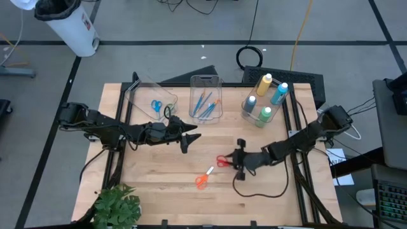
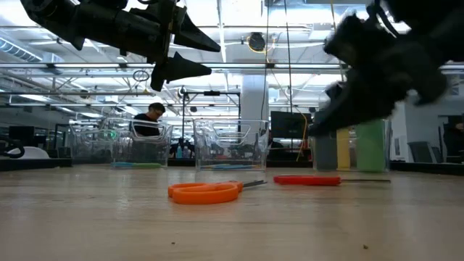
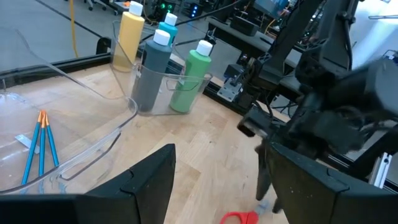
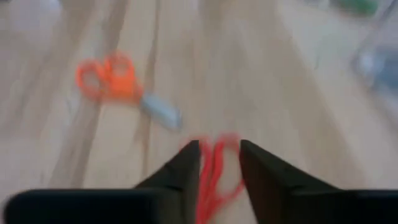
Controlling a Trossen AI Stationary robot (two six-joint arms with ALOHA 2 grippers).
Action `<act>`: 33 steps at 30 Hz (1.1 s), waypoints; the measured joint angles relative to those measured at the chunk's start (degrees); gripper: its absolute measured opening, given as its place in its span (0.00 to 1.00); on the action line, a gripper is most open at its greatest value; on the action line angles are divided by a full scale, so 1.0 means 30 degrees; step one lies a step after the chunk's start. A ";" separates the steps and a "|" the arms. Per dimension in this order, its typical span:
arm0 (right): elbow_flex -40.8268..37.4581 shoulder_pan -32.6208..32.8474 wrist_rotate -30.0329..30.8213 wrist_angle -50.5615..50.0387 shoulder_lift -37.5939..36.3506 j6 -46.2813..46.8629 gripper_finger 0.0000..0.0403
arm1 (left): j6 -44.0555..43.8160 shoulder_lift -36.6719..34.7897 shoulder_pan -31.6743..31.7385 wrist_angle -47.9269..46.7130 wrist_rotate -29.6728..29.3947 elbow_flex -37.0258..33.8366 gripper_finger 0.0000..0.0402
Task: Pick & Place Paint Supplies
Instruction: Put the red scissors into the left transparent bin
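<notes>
Red scissors (image 1: 222,161) lie flat on the wooden table, and orange scissors (image 1: 202,180) lie nearer the near edge. My right gripper (image 4: 219,149) hovers just above the red handles (image 4: 214,171), open by a narrow gap, one finger on each side, and touches nothing. In the low view the red scissors (image 2: 308,180) rest on the table below it. My left gripper (image 1: 191,135) is partly open in the air near the table's middle. Blue scissors (image 1: 156,106), brushes (image 1: 205,105) and paint bottles (image 1: 263,95) sit in clear bins.
Three clear bins (image 1: 206,81) stand in a row along the table's far side. A leafy plant (image 1: 117,207) sits at the near left corner. A black cable (image 1: 257,191) loops on the table near my right arm. A person (image 2: 150,119) is in the room behind.
</notes>
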 joint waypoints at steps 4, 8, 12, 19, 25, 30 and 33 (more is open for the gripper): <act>0.0000 -0.1239 -0.0098 0.1295 0.0051 -0.1955 0.41 | -0.0001 0.0000 0.0003 0.0000 0.0000 0.0000 0.63; 0.0000 -0.2557 -0.1326 0.0110 0.0094 -0.1399 0.46 | -0.0005 0.0000 0.0003 0.0036 0.0000 0.0000 0.63; -0.0007 -0.3171 -0.2143 0.0120 0.0503 -0.1531 0.44 | -0.0005 0.0000 0.0007 0.0036 -0.0003 0.0000 0.63; -0.0015 -0.3532 -0.3658 0.1490 0.2479 -0.1910 0.40 | -0.0005 0.0000 0.0007 0.0029 0.0000 0.0000 0.63; 0.0044 -0.4322 -0.4511 0.2056 0.4293 -0.1800 0.40 | -0.0005 0.0000 0.0007 0.0022 0.0000 0.0000 0.63; 0.0066 -0.4824 -0.4956 0.1542 0.4815 -0.1832 0.36 | -0.0005 0.0000 0.0000 0.0007 0.0000 0.0000 0.63; 0.0066 -0.5035 -0.5033 0.0485 0.4845 -0.1999 0.29 | -0.0005 0.0000 0.0007 -0.0001 0.0000 0.0000 0.63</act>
